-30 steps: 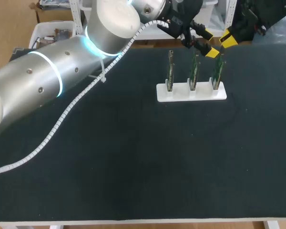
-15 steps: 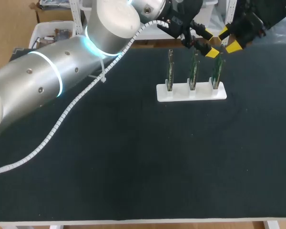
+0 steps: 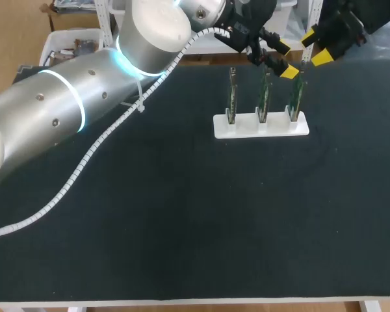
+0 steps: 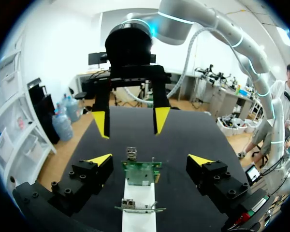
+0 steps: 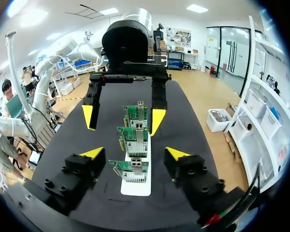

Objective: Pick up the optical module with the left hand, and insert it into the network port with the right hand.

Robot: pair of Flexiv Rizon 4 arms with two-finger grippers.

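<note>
The worktop (image 3: 182, 221), covered in dark matting, carries a white stand (image 3: 260, 125) toward its far right, and three green circuit cards stand upright in that stand in a row: the left card (image 3: 233, 96), the middle card (image 3: 264, 97) and the right card (image 3: 298, 95). The row runs across the head view, and each card's long axis is vertical. The left arm (image 3: 58, 110) crosses from the near left, with its end effector (image 3: 283, 60) hanging just above the top edges of the middle and right cards, its fingers apart and nothing between them. The right arm's end effector (image 3: 315, 49) sits beyond and slightly above the right end of the row, its fingers likewise apart and empty. In the left wrist view the stand (image 4: 138, 210) runs straight ahead of that end effector (image 4: 152, 162), with one card (image 4: 141, 173) standing between its spread tips. The right wrist view looks along the same row from the opposite end, with the nearest card (image 5: 130, 169) between its own tips (image 5: 133, 153). The two end effectors therefore face each other along the line of the cards. No loose optical module can be made out in any view, and whether one is seated in a card's metal port (image 4: 131, 153) cannot be told. In my judgement the left end effector is marginally the nearer to the cards.
</note>
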